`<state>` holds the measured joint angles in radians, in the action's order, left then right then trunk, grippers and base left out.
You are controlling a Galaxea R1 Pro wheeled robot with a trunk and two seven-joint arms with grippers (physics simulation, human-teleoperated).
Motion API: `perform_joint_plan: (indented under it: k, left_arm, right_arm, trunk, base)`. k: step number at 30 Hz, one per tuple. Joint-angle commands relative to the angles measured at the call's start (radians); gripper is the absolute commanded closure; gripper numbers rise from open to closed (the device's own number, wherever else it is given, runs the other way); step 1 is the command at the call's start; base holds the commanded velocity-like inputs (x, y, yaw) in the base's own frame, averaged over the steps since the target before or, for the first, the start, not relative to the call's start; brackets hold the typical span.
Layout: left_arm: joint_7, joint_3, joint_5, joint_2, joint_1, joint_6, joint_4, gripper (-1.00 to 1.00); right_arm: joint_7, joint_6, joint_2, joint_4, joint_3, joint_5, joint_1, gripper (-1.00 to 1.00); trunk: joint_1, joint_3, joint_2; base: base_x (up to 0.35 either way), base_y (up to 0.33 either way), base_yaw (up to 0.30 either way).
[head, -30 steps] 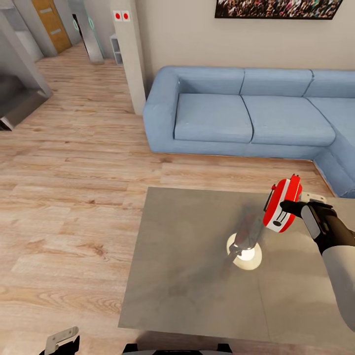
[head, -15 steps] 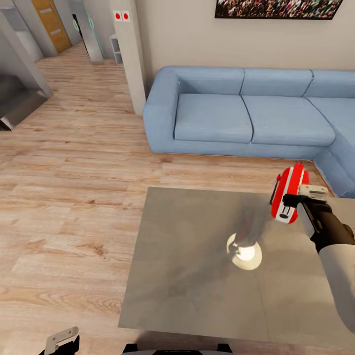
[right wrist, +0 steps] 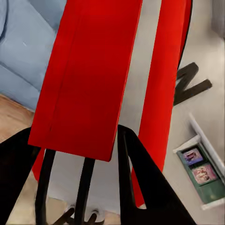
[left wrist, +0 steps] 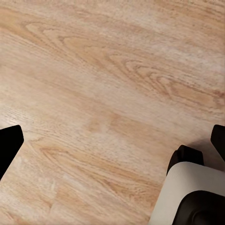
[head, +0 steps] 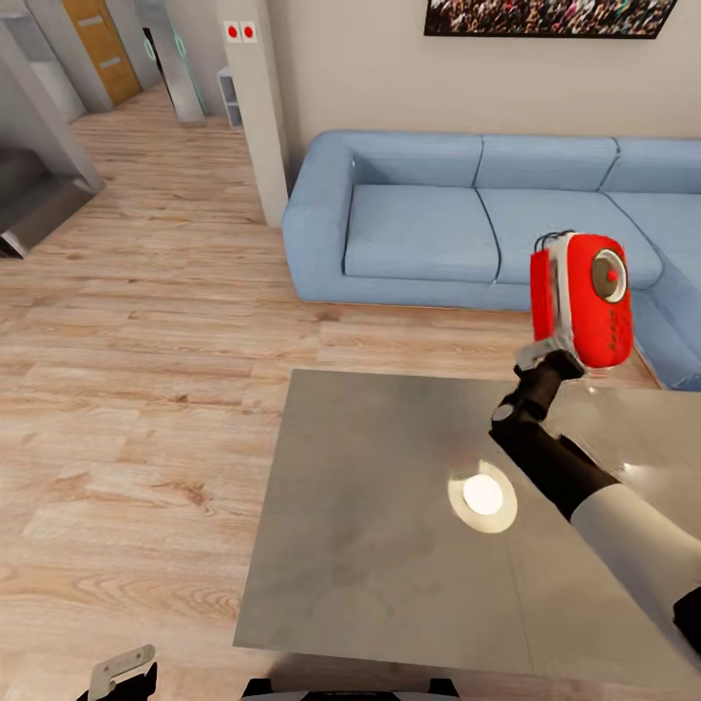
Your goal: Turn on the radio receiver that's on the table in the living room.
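Note:
The red radio receiver [head: 582,297] hangs upright well above the table [head: 389,545], in front of the light-blue sofa [head: 438,224]. Its round grey dial with the red centre faces the head camera. My right gripper [head: 552,353] is shut on the end of the radio's red handle from below. In the right wrist view the radio [right wrist: 93,70] stands side-on as broad red bands, and the black fingers [right wrist: 145,187] close on the handle's near end. My left gripper [head: 122,672] hangs low beside the base, and its fingertips [left wrist: 9,145] stand wide apart over bare wood floor.
The glossy grey tabletop carries a round lamp reflection [head: 484,495]. The sofa wraps round the table's far and right sides. A white pillar [head: 255,107] stands at the sofa's left end, with open wood floor to the left. A framed crowd picture [head: 550,15] hangs on the wall.
My right arm has lifted the radio from just above the table to well above it. It has turned the radio from side-on to dial-facing. The left arm has not moved.

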<state>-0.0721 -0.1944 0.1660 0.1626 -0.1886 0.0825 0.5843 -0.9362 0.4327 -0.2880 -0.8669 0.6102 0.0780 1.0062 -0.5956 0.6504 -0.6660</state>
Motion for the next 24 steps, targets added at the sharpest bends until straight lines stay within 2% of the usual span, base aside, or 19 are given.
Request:
perform_joint_plan:
  k: [1, 2, 3, 5, 6, 8, 9, 10, 13, 15, 19, 23, 24]
  left_arm:
    - [0.0, 0.0, 0.0, 0.0, 0.0, 0.0, 0.0, -1.0]
    - [0.0, 0.0, 0.0, 0.0, 0.0, 0.0, 0.0, -1.0]
    - [0.0, 0.0, 0.0, 0.0, 0.0, 0.0, 0.0, -1.0]
    - [0.0, 0.0, 0.0, 0.0, 0.0, 0.0, 0.0, -1.0]
    - [0.0, 0.0, 0.0, 0.0, 0.0, 0.0, 0.0, -1.0]
    - [0.0, 0.0, 0.001, 0.0, 0.0, 0.0, 0.0, -1.0]
    - [0.0, 0.0, 0.001, 0.0, 0.001, 0.0, 0.0, -1.0]
    - [0.0, 0.0, 0.001, 0.0, 0.0, 0.0, 0.0, -1.0]
    - [0.0, 0.0, 0.001, 0.0, 0.0, 0.0, 0.0, -1.0]
    - [0.0, 0.0, 0.001, 0.0, 0.0, 0.0, 0.0, -1.0]
    - [0.0, 0.0, 0.001, 0.0, 0.0, 0.0, 0.0, -1.0]
    - [0.0, 0.001, 0.001, 0.0, 0.0, 0.0, 0.0, -1.0]
    - [0.0, 0.001, 0.001, 0.0, 0.0, 0.0, 0.0, -1.0]
  right_arm:
    - [-0.064, -0.001, 0.0, 0.001, 0.051, -0.005, 0.0, 1.0]
    - [-0.116, 0.0, 0.001, 0.002, 0.096, -0.003, 0.0, 1.0]
    - [-0.14, 0.0, 0.001, 0.002, 0.116, -0.002, 0.0, 1.0]
    - [-0.221, 0.002, 0.002, 0.002, 0.183, 0.006, 0.0, 1.0]
    - [-0.24, 0.003, 0.001, 0.003, 0.199, 0.011, 0.0, 1.0]
    - [-0.317, 0.005, 0.001, 0.005, 0.263, 0.055, 0.0, 1.0]
    - [-0.365, 0.009, 0.001, 0.01, 0.312, 0.108, 0.0, 1.0]
    - [-0.388, 0.019, 0.0, 0.012, 0.34, 0.146, 0.0, 1.0]
    - [-0.424, 0.098, -0.003, 0.016, 0.393, 0.246, 0.0, 1.0]
    - [-0.438, 0.14, -0.006, 0.017, 0.415, 0.293, -0.002, 1.0]
    - [-0.463, 0.181, -0.01, 0.029, 0.464, 0.365, -0.006, 1.0]
    - [-0.522, 0.193, -0.01, 0.102, 0.542, 0.429, -0.01, 1.0]
    - [-0.551, 0.194, -0.009, 0.137, 0.576, 0.442, -0.01, 1.0]
  trunk:
    - [0.0, 0.0, 0.0]
    - [0.0, 0.0, 0.0]
    - [0.0, 0.0, 0.0]
    - [0.0, 0.0, 0.0]
    - [0.0, 0.0, 0.0]
    - [0.0, 0.0, 0.0]
    - [0.0, 0.0, 0.0]
    - [0.0, 0.0, 0.0]
    - [0.0, 0.0, 0.0]
    - [0.0, 0.0, 0.0]
    - [0.0, 0.0, 0.0]
    - [0.0, 0.0, 0.0]
    - [0.0, 0.0, 0.0]
  base:
    - [0.0, 0.0, 0.0]
    - [0.0, 0.0, 0.0]
    - [0.0, 0.0, 0.0]
    - [0.0, 0.0, 0.0]
    - [0.0, 0.0, 0.0]
    - [0.0, 0.0, 0.0]
    - [0.0, 0.0, 0.0]
    - [0.0, 0.0, 0.0]
    - [0.0, 0.0, 0.0]
    - [0.0, 0.0, 0.0]
    - [0.0, 0.0, 0.0]
    - [0.0, 0.0, 0.0]
    - [0.0, 0.0, 0.0]
